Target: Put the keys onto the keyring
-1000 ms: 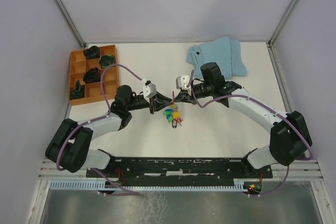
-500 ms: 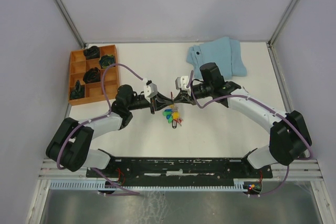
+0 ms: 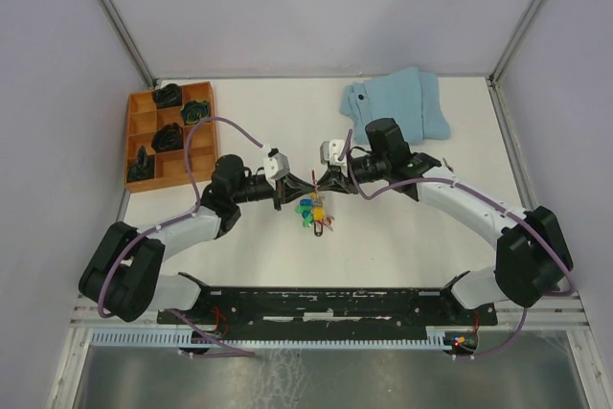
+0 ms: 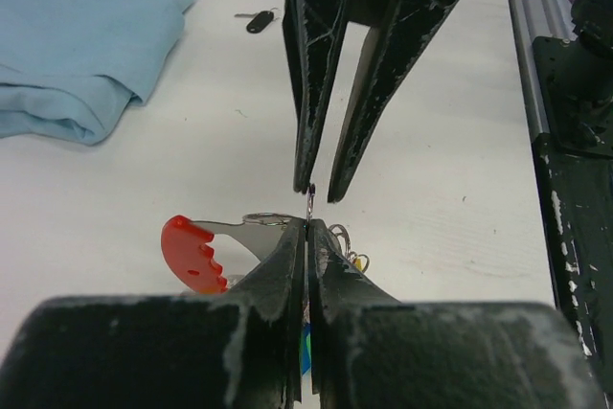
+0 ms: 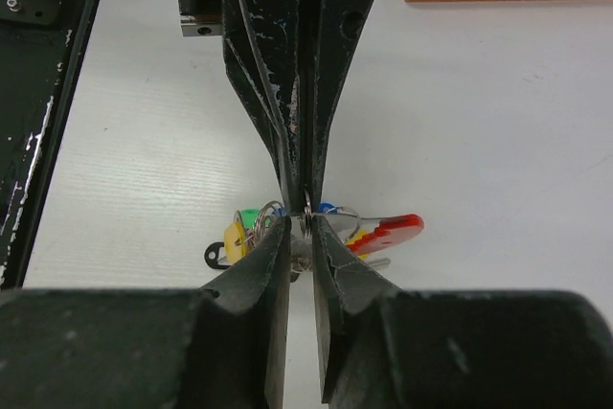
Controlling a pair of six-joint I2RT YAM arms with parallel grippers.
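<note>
Both your grippers meet tip to tip over mid-table: left gripper (image 4: 306, 237) clenched on the thin wire of the keyring (image 4: 308, 200), right gripper (image 5: 302, 227) opening to let go of the same ring. The keys (image 3: 312, 210) hang bunched under it, so most look threaded; one dark key (image 4: 257, 20) lies apart near the cloth (image 3: 397, 102). The orange tray (image 3: 141, 139) holds dark lumps (image 3: 168, 136) in several compartments.

Two arms reached inward over the table (image 3: 402, 237), left gripper (image 3: 305, 184) and right gripper (image 3: 318, 181) met tip to tip, the left pinched closed on the keyring (image 4: 309, 206), the right opening to let go of it.
</note>
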